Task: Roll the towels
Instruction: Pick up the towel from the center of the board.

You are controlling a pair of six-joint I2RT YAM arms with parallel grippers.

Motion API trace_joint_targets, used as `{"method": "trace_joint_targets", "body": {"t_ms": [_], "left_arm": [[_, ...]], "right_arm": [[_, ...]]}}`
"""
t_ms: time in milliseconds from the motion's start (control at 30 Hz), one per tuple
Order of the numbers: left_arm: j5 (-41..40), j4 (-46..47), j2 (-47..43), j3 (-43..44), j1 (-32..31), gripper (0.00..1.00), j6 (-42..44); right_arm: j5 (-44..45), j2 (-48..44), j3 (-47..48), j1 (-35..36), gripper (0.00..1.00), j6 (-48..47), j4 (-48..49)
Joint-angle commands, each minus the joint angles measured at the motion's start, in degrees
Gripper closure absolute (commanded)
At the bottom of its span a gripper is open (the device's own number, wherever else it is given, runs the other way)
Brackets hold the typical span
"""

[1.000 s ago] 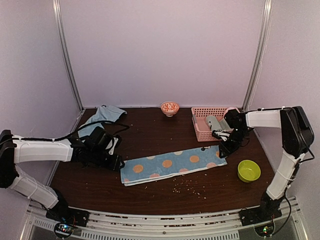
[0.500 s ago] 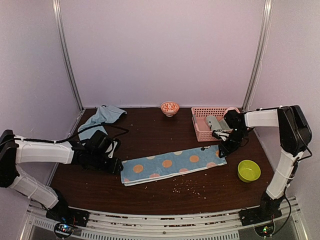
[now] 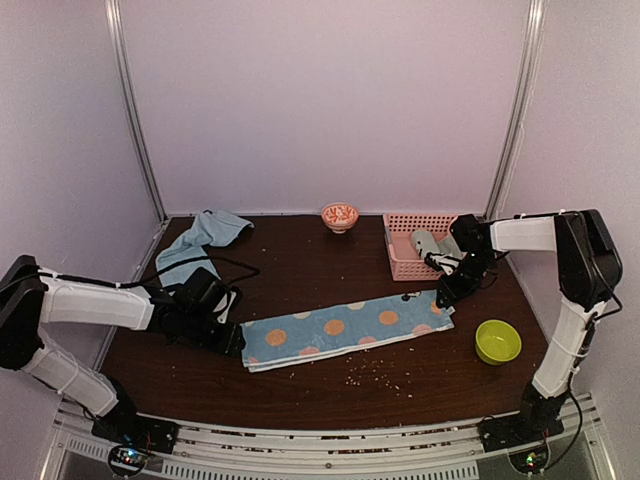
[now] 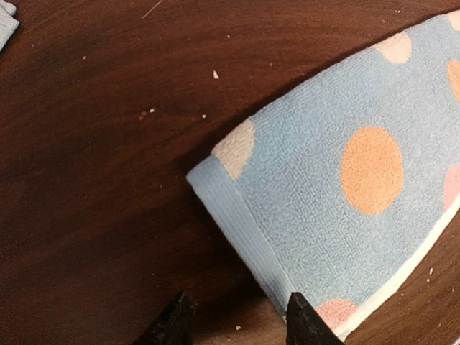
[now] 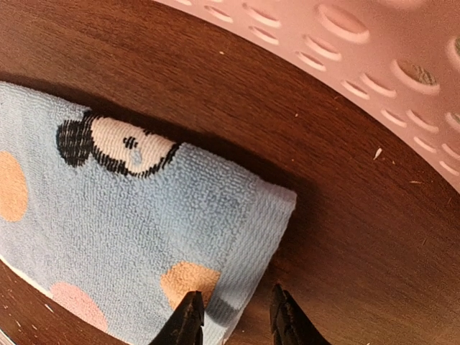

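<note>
Spotted towel (image 3: 345,327): lay flat and unrolled across the middle of the table (image 3: 300,262), its long side running left to right, the right end a little farther back.
Towel ends: the left short hem faced the left arm; the right end carried a small black-and-white print (image 5: 118,147).
Left gripper (image 4: 237,325): released, its jaws wide apart and low at the left hem, one finger over bare wood and the other at the towel's edge.
Right gripper (image 5: 233,320): unclenched, with a narrower gap straddling the right end's corner, and the cloth lay flat there.
Plain towel (image 3: 200,238): lay crumpled at the far left of the table, well apart from both grippers.
Basket (image 3: 405,268): stood at the far right, just behind the right gripper, with a pale roll (image 3: 428,243) inside.
Green bowl (image 3: 497,341): sat near the right edge, beside the towel's right end.
Small bowl (image 3: 340,215): sat at the back centre.
Crumbs (image 3: 375,372): were scattered in front of the towel.
</note>
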Motion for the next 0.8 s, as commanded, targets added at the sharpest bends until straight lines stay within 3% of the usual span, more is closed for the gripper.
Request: {"method": "trace_joint_targets", "body": {"t_ms": [0,267,433,767], "left_arm": [[-0.02,1.73,-0.06,-0.77,0.10,0.56,-0.11],[-0.66,1.59,0.27,-0.41,0.12,0.56,-0.01],[-0.19,2.37,0.99,-0.35,0.12,0.55,-0.04],[-0.21,1.97,1.07,-0.18,0.07,0.56,0.16]], "right_arm": [[0.53,1.19,-0.97,-0.19,0.67,-0.35,-1.18],[-2.38,-4.02,-2.53,-0.21,0.69,-2.94,-2.27],[-2.01,-10.40,-4.90,-0.19,0.65,-2.72,2.27],[-2.92,-7.07,-7.69,-0.17,0.68,-1.10,5.20]]}}
